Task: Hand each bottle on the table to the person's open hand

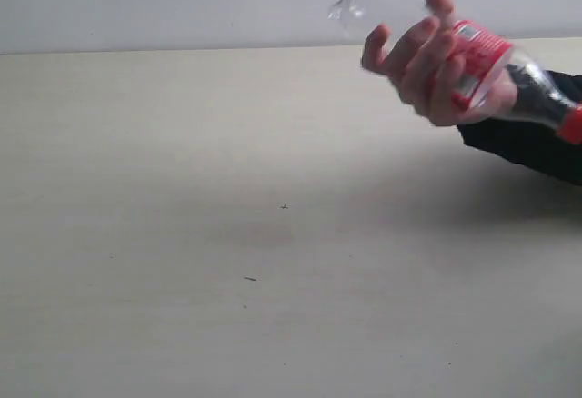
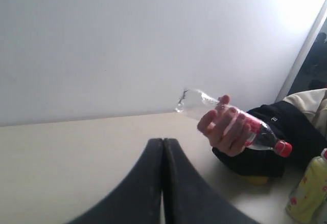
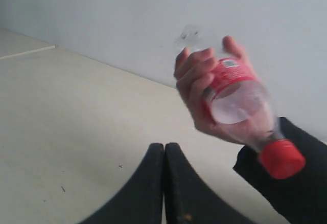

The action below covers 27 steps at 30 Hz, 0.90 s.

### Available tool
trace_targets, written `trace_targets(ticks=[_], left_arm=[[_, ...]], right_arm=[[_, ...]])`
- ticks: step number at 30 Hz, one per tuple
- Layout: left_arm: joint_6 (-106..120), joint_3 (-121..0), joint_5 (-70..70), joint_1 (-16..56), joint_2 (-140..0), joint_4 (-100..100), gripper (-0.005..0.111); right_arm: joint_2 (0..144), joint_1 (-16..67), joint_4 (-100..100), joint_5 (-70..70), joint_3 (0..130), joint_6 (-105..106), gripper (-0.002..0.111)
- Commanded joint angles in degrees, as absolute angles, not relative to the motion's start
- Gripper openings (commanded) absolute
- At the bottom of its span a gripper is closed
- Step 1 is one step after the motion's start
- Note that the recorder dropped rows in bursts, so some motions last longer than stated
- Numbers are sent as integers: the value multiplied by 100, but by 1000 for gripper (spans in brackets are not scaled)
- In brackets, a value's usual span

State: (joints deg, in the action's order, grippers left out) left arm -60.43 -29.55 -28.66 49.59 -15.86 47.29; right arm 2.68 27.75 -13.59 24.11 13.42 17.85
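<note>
Small clear plastic bottle with red label and cap [image 1: 482, 53] sits in the person's bare hand [image 1: 427, 71] above the pale beige table's [image 1: 227, 234] far right edge (handover looks done). Black left gripper [image 2: 163, 143] and right gripper [image 3: 164, 147] are both clenched, empty.

The right gripper [image 3: 164, 150] is sitting in the foreground of the frame, its two black jaws pressing together with nothing between them. Beyond it, near the frame's centre, a bare hand [image 3: 202, 98] is gripping a small clear bottle [image 3: 240, 104], fingers wrapping over its red label [image 3: 230, 73]. The bottle is hanging tilted above the pale table [image 3: 76, 121], its red cap [image 3: 281, 158] pointing toward the camera and its base blurring against the background wall [image 3: 127, 19]. A black sleeve [image 3: 291, 196] is covering the arm.
</note>
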Motion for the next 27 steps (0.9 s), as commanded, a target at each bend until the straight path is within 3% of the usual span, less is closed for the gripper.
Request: trace_targets(ticks=[1,10,14,18,24,27], left_arm=[[-6015,-2925,-2883,4988,-1415,4776,0],[-6051,-2925,-2883,4988,-1404,4665,0],[-6313,-2921,-2861,4743,-1201,3494,0],[-6313,-2716,-2848,4094,-817,2582,0],[-6313,-1531,-2804,2401,0,1930,0],[-6313,-1030,-2596,2060,0,2034,0]], right_arm=[[249,2764,-1354,2399,1323,1774,0],[249,2764,-1354,2399,1323,1774,0],[249,2764,-1354,2399,1323,1774,0],[249,2764,-1354,2399,1323,1774,0],[249,2764,-1354,2399,1323,1774,0],[249,2764,-1354,2399,1323,1774,0]])
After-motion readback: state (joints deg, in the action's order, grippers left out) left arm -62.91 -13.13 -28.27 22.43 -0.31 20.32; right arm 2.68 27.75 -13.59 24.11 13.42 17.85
